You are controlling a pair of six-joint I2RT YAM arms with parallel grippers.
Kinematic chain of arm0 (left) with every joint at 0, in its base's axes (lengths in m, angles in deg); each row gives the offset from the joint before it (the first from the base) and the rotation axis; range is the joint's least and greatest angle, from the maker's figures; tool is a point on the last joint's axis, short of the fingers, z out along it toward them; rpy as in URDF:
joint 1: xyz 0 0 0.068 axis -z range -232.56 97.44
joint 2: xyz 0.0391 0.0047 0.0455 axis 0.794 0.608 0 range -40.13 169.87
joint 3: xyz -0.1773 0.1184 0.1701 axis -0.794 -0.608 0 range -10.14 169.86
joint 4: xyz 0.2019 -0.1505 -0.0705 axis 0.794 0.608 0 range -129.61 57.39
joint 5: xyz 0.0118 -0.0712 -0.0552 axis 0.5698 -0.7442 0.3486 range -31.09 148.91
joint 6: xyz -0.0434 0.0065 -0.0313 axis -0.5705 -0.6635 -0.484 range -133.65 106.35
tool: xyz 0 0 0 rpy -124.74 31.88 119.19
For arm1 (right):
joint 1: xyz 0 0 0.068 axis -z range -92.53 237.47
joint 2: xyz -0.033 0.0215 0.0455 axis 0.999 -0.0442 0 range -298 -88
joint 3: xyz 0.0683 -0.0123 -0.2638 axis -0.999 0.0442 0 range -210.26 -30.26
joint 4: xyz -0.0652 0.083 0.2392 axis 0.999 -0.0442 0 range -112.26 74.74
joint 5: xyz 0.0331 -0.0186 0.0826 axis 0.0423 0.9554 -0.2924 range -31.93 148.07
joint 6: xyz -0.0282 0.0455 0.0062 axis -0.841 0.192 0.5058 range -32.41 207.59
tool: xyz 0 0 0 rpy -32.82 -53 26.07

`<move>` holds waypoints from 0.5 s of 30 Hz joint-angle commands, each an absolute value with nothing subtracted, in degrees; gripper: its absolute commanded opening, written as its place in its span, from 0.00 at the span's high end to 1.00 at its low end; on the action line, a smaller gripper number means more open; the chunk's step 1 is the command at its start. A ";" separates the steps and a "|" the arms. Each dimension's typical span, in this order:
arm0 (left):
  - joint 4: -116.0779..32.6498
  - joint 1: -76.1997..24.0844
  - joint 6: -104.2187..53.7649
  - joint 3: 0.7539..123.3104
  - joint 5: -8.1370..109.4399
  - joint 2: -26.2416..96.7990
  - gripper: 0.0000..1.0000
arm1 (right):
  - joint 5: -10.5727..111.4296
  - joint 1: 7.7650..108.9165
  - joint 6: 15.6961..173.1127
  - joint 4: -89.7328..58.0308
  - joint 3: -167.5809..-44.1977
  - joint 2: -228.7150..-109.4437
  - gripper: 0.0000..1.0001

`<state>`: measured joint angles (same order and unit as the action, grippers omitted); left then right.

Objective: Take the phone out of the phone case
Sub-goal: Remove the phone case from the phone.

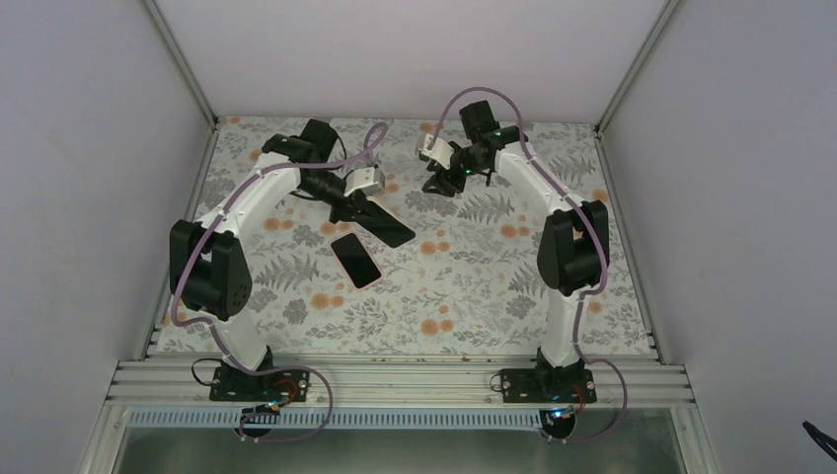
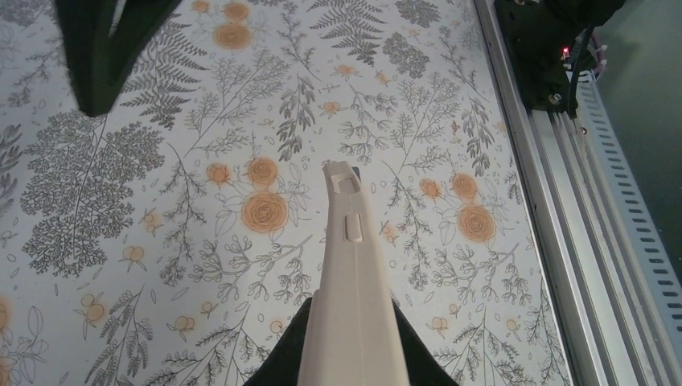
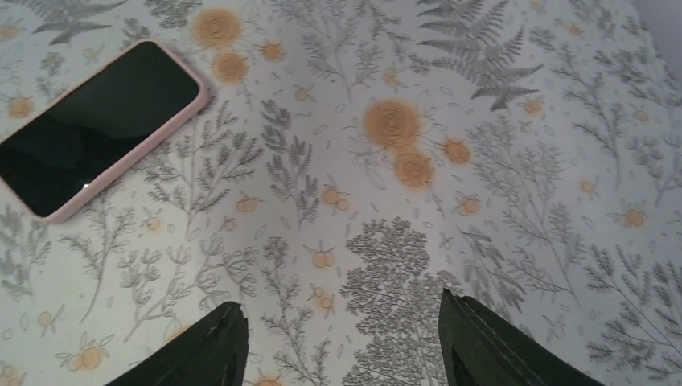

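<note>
My left gripper (image 1: 355, 207) is pressed together on the phone case (image 2: 351, 265), one finger on each broad face. In my left wrist view the case runs edge-on toward 12 o'clock, pale beige, with a button bump on its side. From above it shows as a dark slab, tilted and sticking out toward 4 o'clock; I cannot tell whether its far end touches the table (image 1: 494, 296).

The phone (image 1: 355, 260) lies flat with its screen up, at 6 o'clock from my left gripper, near the case but apart from it. It has a pale pink rim, and I cannot tell if that rim is the phone's own.

My right gripper (image 3: 339, 305) is spread wide and holds nothing. It hangs over the flowered cloth with the phone at 10 o'clock in its wrist view. From above it sits between 2 and 3 o'clock from my left gripper, well apart from it.

The back wall (image 1: 395, 59) is near both wrists at 12 o'clock. The metal rail (image 2: 563, 241) runs along the near edge. A broad stretch of cloth lies from the phone toward 3 and 4 o'clock
</note>
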<state>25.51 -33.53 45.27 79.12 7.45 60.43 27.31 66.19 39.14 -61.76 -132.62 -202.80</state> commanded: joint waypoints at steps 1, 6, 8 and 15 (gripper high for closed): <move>24.49 -33.74 45.58 80.07 3.92 60.61 0.98 | 22.31 65.82 34.15 -67.77 -132.67 -201.58 0.35; 23.37 -33.70 44.87 80.07 3.59 60.97 0.98 | 20.95 63.63 31.66 -68.68 -122.14 -194.21 0.34; 23.41 -33.62 44.80 80.27 3.38 61.26 0.98 | 20.36 62.86 31.67 -69.16 -120.15 -193.35 0.33; 22.50 -33.68 44.26 79.20 4.10 60.42 0.98 | 17.20 60.90 32.06 -69.99 -118.88 -193.09 0.34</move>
<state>24.29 -33.64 44.20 79.12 7.43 60.91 20.99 61.84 33.05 -69.30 -119.64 -194.63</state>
